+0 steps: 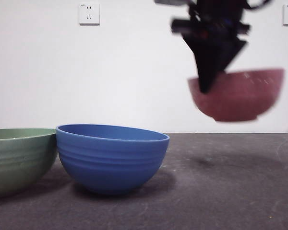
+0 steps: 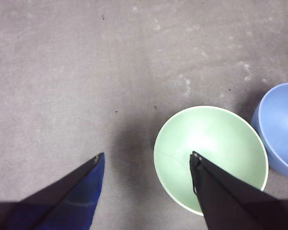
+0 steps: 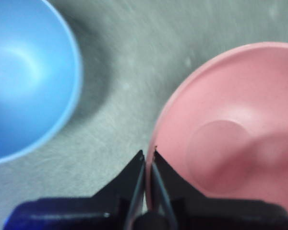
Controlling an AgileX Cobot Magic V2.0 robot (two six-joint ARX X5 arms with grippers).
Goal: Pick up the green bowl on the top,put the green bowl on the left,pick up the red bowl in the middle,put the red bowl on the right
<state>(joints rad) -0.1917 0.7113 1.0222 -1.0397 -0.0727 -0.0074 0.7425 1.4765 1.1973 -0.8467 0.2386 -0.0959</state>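
The red bowl (image 1: 240, 96) hangs in the air at the right of the front view, high above the table. My right gripper (image 1: 209, 81) is shut on its rim and holds it; the right wrist view shows the jaws (image 3: 149, 155) pinched on the rim of the red bowl (image 3: 230, 129). The green bowl (image 1: 19, 158) stands upright on the table at the far left, touching the blue bowl (image 1: 110, 155). My left gripper (image 2: 146, 158) is open and empty, high above the green bowl (image 2: 209, 148) and the bare table beside it.
The blue ribbed bowl stands upright in the middle of the table and shows in both wrist views (image 2: 278, 124) (image 3: 24, 76). The grey table surface (image 1: 230, 182) lies bare under the held red bowl. A white wall with sockets (image 1: 89, 13) is behind.
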